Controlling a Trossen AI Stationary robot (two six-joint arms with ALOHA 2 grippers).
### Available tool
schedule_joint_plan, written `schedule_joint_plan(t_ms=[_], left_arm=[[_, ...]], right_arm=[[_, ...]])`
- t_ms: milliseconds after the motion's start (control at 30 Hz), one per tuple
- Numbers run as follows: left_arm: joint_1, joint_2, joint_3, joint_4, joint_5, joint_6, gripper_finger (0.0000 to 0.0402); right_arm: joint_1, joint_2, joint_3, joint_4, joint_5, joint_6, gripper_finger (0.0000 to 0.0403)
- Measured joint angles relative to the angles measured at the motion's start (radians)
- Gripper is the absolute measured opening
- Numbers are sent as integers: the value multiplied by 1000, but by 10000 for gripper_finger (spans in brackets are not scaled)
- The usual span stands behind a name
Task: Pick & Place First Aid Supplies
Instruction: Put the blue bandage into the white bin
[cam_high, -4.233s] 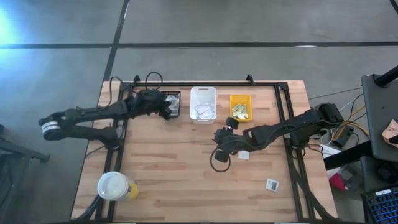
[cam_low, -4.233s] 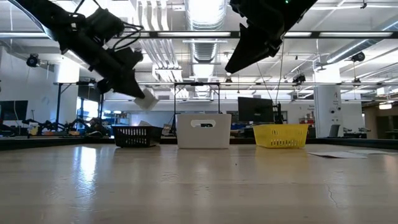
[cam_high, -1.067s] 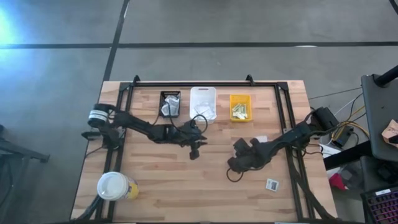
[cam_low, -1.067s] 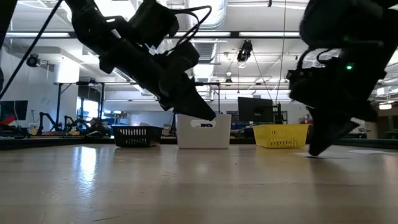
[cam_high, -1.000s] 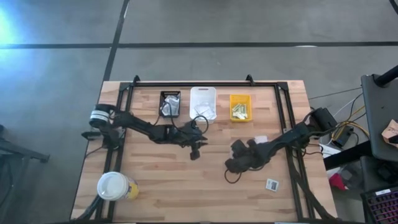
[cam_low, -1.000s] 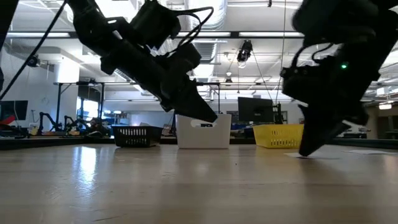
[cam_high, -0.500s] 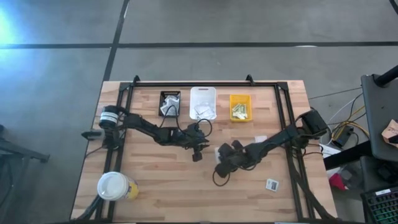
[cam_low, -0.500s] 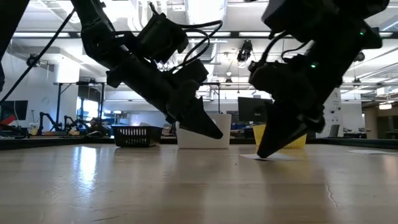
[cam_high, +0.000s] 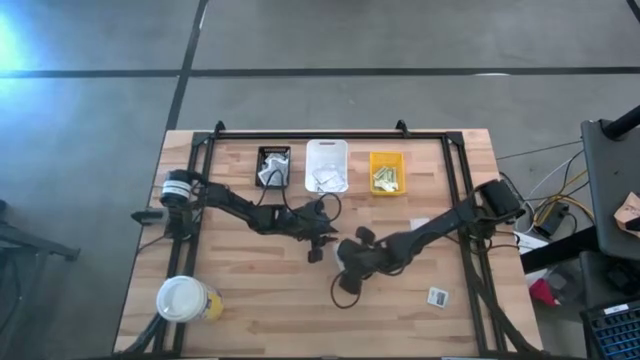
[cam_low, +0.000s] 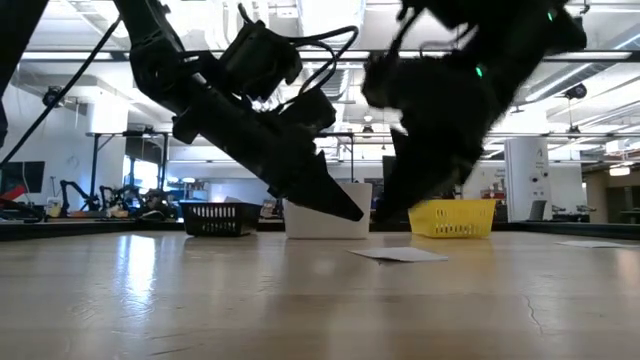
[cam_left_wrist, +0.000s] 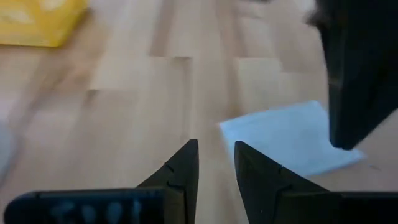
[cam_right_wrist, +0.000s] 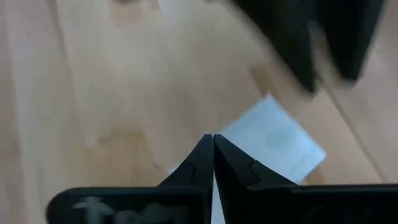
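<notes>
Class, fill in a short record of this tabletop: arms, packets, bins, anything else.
left gripper: mid-table, fingers slightly apart, empty
right gripper: mid-table facing the left one, shut, tips over a white packet
stray packet: flat near the table's right front
bins: black, white, yellow, in a row at the back
cup: front left corner

left pincer (cam_left_wrist: 214, 163): slightly parted, low | right pincer (cam_right_wrist: 213, 155): closed, low

Just beyond my left claw (cam_left_wrist: 212, 163) a packet (cam_left_wrist: 291, 138) lies flat on the surface (cam_high: 260, 290), between it and my right claw (cam_right_wrist: 213, 155). Three bins (cam_high: 329, 166) sit in a row well behind both claws.
</notes>
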Motion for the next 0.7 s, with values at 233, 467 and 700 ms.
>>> schedule_joint_plan(t_ms=[233,467,700], left_arm=[[-12,15,7,15,101,85,96],[-15,21,8,26,107,229,73],[-17,72,26,78,159,237,5]], right_arm=[[9,-86,24,-52,16,-56,8],[33,-194,13,-251,21,-27,8],[67,-220,-22,-274,19,10,8]])
